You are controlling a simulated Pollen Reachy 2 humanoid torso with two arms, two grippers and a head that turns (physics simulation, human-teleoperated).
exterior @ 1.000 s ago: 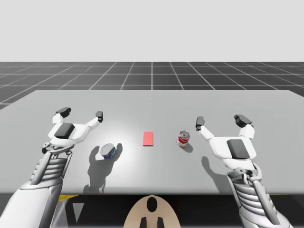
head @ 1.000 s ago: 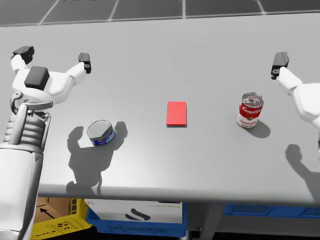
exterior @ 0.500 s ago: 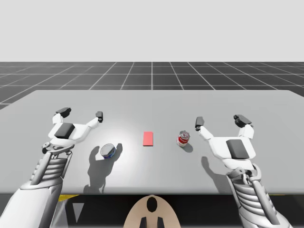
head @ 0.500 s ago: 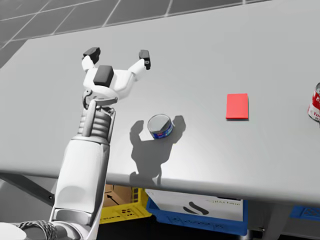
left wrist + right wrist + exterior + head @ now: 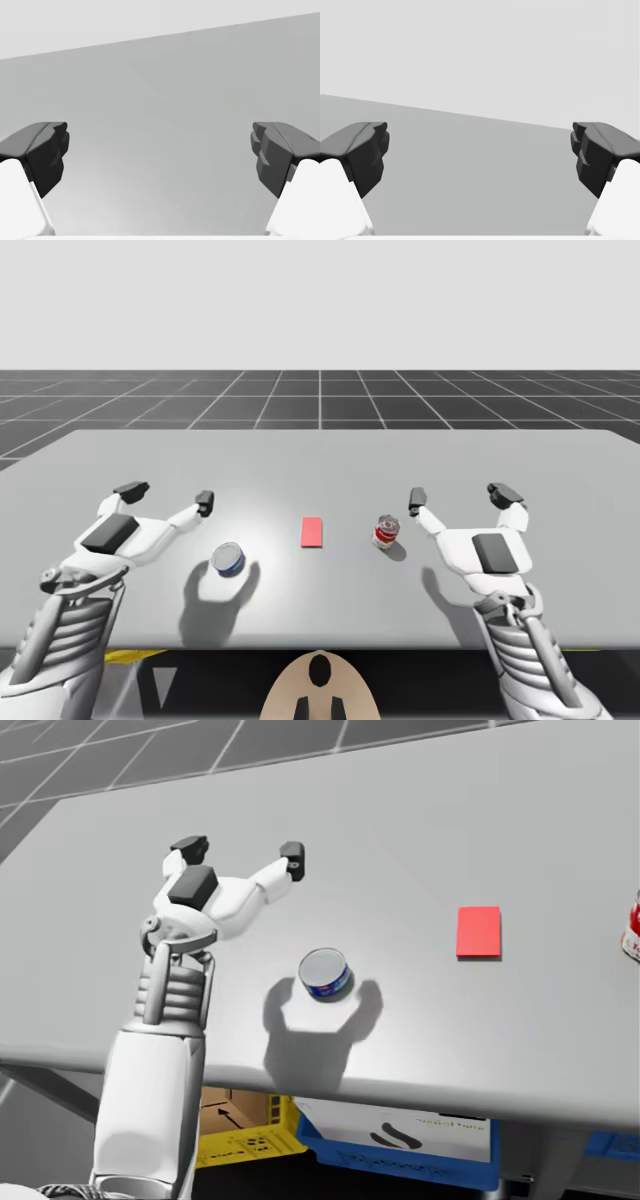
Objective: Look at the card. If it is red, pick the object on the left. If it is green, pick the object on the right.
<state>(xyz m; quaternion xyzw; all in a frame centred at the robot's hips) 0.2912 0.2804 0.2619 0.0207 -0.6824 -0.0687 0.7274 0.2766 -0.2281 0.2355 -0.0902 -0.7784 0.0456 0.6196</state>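
Card [image 5: 312, 532] is red, so the target is the low blue can [image 5: 325, 973], upright on the table [image 5: 320, 455] left of the card. The left pincer [image 5: 240, 851] is spread wide and empty, raised beyond the can and to its outer side. Risk: descending off-centre, a finger lands on the rim and shoves the can instead of straddling it. The right pincer [image 5: 460, 495], also spread and empty, sits near the red can [image 5: 386, 532] and could knock it.

Arms [image 5: 148, 1100] are glossy white shells, with ribbed grey bellows [image 5: 172, 985] at the wrists, a dark block [image 5: 195, 883] on each hand, and white jaws with black pads [image 5: 47, 150].
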